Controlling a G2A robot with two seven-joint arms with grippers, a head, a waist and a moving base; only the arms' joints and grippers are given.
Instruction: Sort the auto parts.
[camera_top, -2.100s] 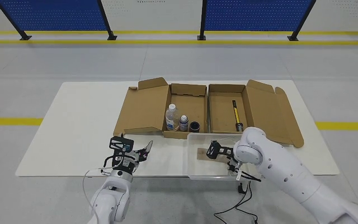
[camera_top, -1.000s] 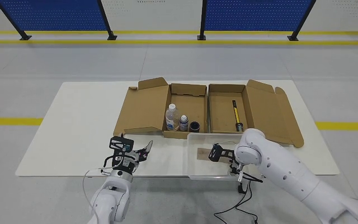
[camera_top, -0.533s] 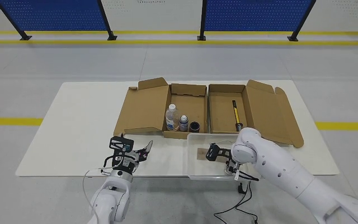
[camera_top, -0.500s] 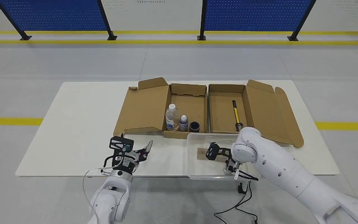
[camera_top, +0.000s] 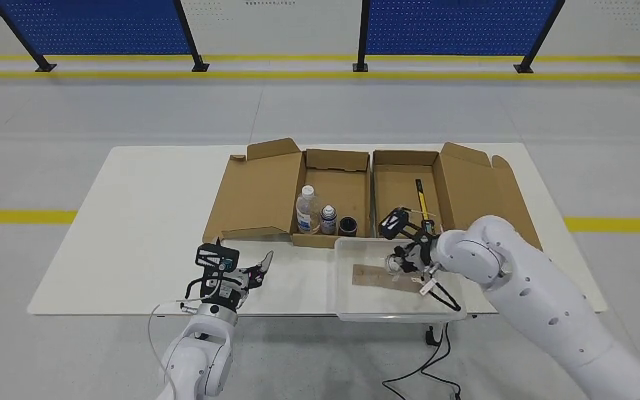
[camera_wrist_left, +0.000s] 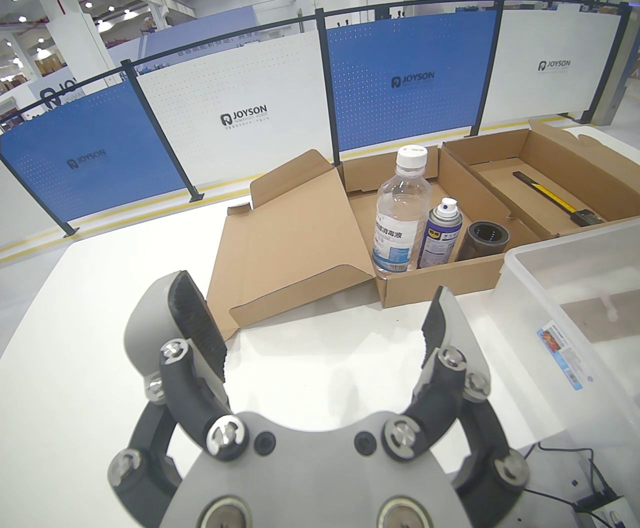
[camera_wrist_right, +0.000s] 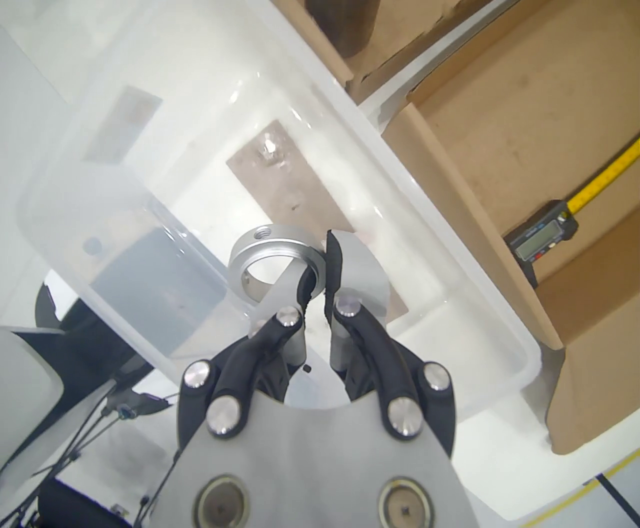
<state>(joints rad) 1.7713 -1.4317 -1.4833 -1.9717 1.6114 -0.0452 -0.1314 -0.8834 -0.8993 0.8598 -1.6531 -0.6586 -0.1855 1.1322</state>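
Observation:
My right gripper (camera_wrist_right: 322, 272) is shut on the rim of a silver metal ring (camera_wrist_right: 265, 245) with a small threaded hole. It holds the ring above the clear plastic bin (camera_wrist_right: 450, 280). From above, the right gripper (camera_top: 397, 261) hangs over the far part of the bin (camera_top: 345, 303), close to the right cardboard box (camera_top: 400, 200). My left gripper (camera_wrist_left: 315, 310) is open with nothing between its fingers, low over the table near the front edge (camera_top: 240, 277), left of the bin (camera_wrist_left: 530, 255).
The left cardboard box (camera_top: 335, 185) holds a water bottle (camera_top: 306, 208), a spray can (camera_top: 328, 219) and a black cylinder (camera_top: 348, 225). A yellow-and-black caliper (camera_top: 422, 205) lies in the right box. A brown card (camera_top: 375, 278) lies on the bin floor. Cables hang off the table's front edge.
My right gripper has risen from low inside the bin and swung toward the far right with the ring in it. The left arm has not moved.

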